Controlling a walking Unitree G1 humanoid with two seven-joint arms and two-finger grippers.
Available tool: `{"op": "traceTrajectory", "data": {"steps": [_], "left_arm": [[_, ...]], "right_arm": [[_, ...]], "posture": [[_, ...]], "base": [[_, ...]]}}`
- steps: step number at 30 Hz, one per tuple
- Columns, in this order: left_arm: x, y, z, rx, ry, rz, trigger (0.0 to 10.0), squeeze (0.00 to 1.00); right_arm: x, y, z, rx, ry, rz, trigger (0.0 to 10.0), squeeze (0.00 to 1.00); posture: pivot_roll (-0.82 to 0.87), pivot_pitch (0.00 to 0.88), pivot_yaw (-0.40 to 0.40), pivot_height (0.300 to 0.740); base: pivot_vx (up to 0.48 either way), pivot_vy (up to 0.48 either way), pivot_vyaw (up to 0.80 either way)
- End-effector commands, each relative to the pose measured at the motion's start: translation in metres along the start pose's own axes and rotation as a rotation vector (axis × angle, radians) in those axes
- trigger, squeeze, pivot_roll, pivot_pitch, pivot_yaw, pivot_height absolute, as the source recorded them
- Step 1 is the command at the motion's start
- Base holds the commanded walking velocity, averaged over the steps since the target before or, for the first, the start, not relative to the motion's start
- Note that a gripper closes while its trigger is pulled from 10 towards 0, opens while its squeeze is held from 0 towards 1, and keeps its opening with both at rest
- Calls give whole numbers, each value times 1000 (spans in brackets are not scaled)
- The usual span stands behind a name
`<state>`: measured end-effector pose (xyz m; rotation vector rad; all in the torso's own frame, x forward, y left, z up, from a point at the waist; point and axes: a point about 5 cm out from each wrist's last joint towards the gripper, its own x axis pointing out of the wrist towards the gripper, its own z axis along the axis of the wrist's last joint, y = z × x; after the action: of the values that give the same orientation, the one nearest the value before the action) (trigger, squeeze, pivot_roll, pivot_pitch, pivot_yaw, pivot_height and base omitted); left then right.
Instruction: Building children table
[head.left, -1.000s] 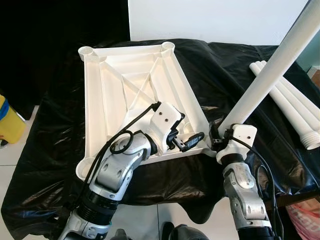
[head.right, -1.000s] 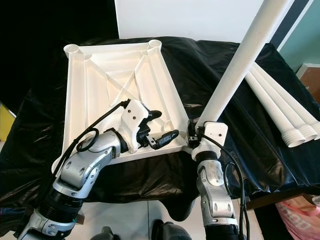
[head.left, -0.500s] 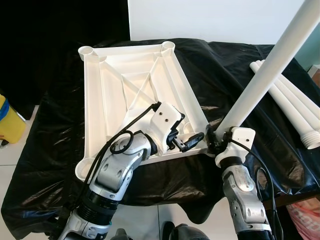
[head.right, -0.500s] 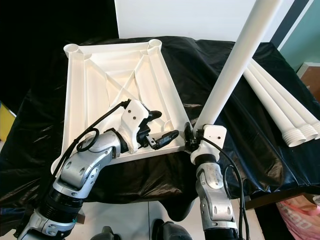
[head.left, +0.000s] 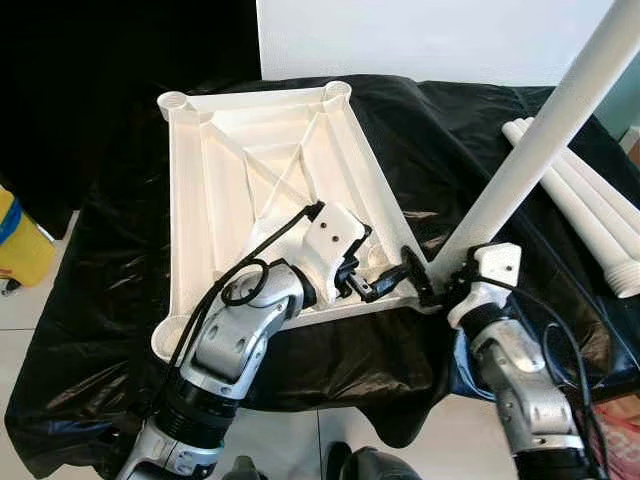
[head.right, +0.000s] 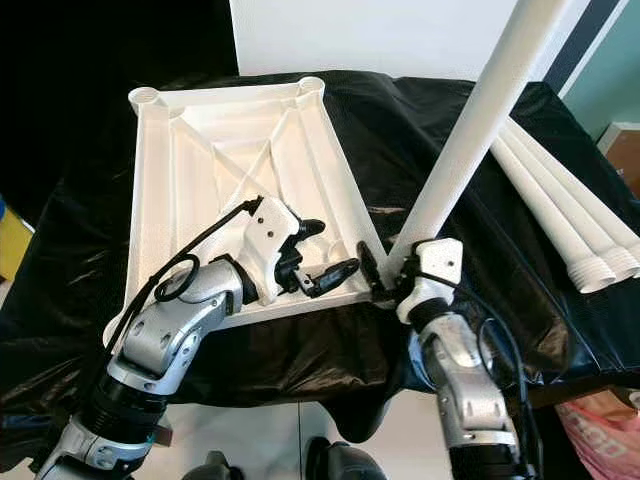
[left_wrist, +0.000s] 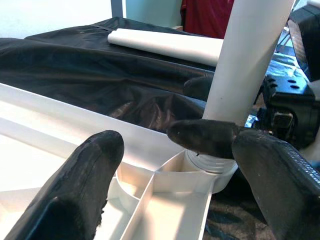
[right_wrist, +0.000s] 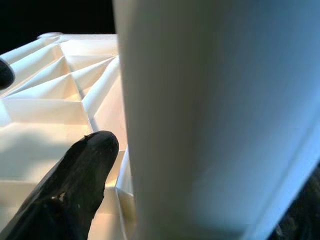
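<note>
The white tabletop lies upside down on the black-covered table, ribs up. A long white leg rises at a slant from the socket at the tabletop's near right corner. My right gripper is open around the leg's base; one of its fingers lies against the leg. My left gripper hovers open over the near edge just left of that corner, its fingers spread with nothing between them.
Several spare white legs lie on the black sheet at the far right. A yellow object stands on the floor at the left. A pink bag sits by the table's near right corner.
My right wrist and forearm have swung to the right around the leg's base, and one of its fingers now shows left of the leg. The left arm has stayed put.
</note>
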<state>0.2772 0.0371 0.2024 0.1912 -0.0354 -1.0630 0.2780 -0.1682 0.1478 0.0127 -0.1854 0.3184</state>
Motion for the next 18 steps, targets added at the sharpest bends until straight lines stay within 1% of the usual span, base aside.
{"op": "traceTrajectory", "data": {"steps": [1, 5, 10, 13, 16, 17, 18], "left_arm": [[3, -4, 2, 6, -12, -9, 10000, 0], [2, -5, 3, 3, -13, -3, 10000, 0], [2, -6, 2, 0, -12, 0, 10000, 0], [1, -5, 2, -1, -9, -1, 10000, 0], [1, -5, 2, 0, -8, -2, 10000, 0], [1, -5, 2, 1, -7, -3, 10000, 0], [1, -4, 2, 2, -7, -3, 10000, 0]], "right_arm": [[-3, -2, -7, 17, 32, 23, 10000, 0], [-2, -8, -6, 5, 50, 122, 10000, 0], [-2, -11, -6, 0, 54, 158, 10000, 0], [0, -14, -5, -16, 65, 225, 10000, 0], [1, -16, -6, -30, 71, 256, 10000, 0], [1, -17, -5, -37, 72, 267, 5137, 0], [2, -19, -5, -41, 71, 272, 5137, 0]], "posture": [[20, 126, -91, 740], [25, 134, -96, 740], [24, 137, -93, 740], [24, 140, -89, 740], [23, 141, -86, 740], [21, 142, -84, 740], [21, 142, -84, 740]], "base": [[0, 0, 0], [0, 0, 0], [0, 0, 0], [0, 0, 0], [0, 0, 0], [0, 0, 0], [0, 0, 0]]}}
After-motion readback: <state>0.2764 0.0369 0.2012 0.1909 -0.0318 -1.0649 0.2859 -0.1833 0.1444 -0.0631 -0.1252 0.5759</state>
